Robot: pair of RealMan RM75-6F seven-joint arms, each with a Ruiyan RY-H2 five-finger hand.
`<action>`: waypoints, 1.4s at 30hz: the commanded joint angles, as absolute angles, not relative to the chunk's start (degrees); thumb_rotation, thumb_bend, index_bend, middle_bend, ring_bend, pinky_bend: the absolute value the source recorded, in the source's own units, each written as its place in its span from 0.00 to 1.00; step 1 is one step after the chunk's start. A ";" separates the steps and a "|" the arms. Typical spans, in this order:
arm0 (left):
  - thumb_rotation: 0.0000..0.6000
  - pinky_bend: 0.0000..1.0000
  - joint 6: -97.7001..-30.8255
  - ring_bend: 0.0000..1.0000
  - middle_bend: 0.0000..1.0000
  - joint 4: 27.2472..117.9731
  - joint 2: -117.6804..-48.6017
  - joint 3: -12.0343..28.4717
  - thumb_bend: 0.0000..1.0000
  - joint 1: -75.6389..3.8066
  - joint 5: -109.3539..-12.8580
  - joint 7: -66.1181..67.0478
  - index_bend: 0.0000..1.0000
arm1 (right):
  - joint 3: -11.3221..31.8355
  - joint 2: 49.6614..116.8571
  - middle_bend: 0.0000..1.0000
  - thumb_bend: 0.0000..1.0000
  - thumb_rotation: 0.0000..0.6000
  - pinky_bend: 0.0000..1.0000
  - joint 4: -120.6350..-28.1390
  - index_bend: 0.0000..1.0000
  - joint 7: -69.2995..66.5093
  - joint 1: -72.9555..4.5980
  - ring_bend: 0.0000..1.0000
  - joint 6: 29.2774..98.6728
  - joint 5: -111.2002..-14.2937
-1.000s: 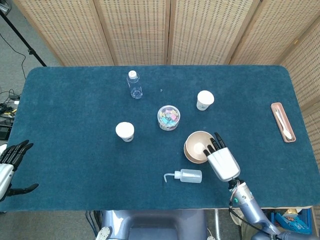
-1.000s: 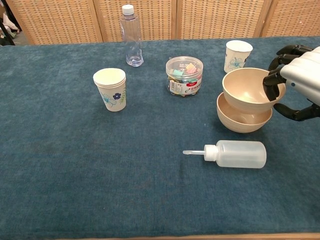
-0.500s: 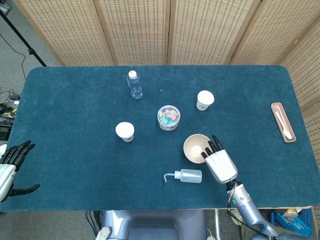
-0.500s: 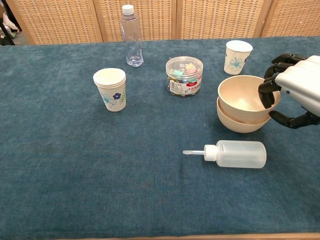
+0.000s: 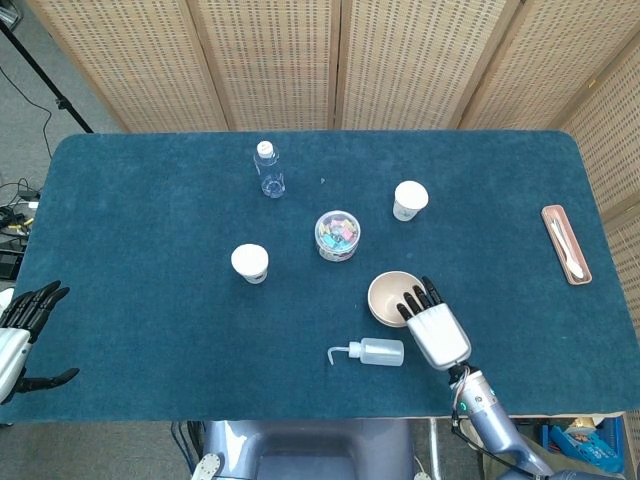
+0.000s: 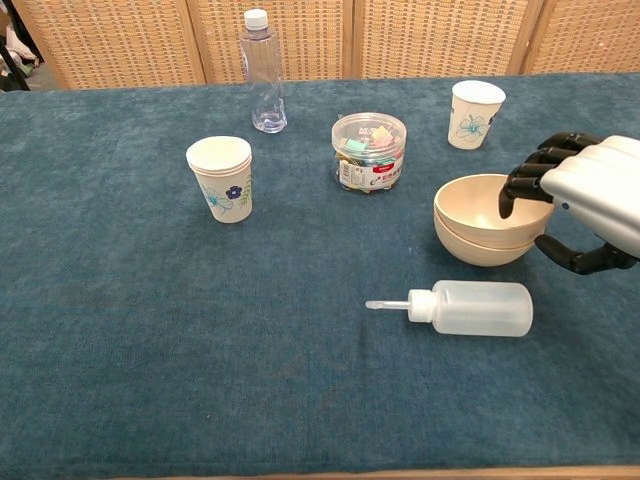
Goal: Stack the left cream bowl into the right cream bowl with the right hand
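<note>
The left cream bowl (image 6: 478, 205) sits nested in the right cream bowl (image 6: 485, 247), both upright with mouths facing up, near the table's (image 5: 150, 250) middle behind the squeeze bottle (image 6: 478, 307). The right hand (image 6: 585, 205) curls over the rim; contact appears lost, though the view is inconclusive. The left hand (image 5: 25, 325) hangs spread, holding nothing.

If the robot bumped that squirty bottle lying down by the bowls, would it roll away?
Probably a little. The squeeze bottle lies on its round side, so a nudge could roll it, but the fuzzy blue tablecloth and its bent spout would likely stop it soon. It looks like thin plastic, so probably light and squishy.
</note>
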State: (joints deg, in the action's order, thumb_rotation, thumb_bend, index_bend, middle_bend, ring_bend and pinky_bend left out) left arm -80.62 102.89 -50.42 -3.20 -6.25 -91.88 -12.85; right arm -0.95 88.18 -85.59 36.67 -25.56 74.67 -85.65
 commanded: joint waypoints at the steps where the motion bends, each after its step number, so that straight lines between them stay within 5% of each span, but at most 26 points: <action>1: 1.00 0.00 -80.69 0.00 0.00 102.89 -50.41 -3.22 0.00 -6.21 -91.91 -12.88 0.00 | -0.90 88.01 0.26 0.53 1.00 0.11 -86.06 0.32 37.12 -25.35 0.20 74.80 -86.20; 11: 1.00 0.00 -80.68 0.00 0.00 102.83 -50.34 -3.21 0.00 -6.24 -91.92 -13.05 0.00 | -1.12 85.92 0.24 0.53 1.00 0.11 -89.75 0.28 37.43 -24.24 0.19 77.14 -89.93; 18: 1.00 0.00 -80.86 0.00 0.00 102.79 -50.33 -3.25 0.00 -6.15 -92.06 -13.10 0.00 | -3.77 81.52 0.00 0.53 1.00 0.00 -92.47 0.01 35.99 -23.94 0.00 74.15 -91.32; 42: 1.00 0.00 -80.41 0.00 0.00 103.08 -50.60 -3.31 0.00 -6.32 -92.01 -12.25 0.00 | -4.39 79.41 0.00 0.53 1.00 0.00 -88.72 0.00 38.19 -22.72 0.00 71.02 -91.82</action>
State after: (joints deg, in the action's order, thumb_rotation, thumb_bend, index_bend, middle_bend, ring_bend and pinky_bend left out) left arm -80.41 103.08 -50.59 -3.30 -6.32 -92.00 -12.27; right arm -4.36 79.03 -89.32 38.49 -22.87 70.92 -91.60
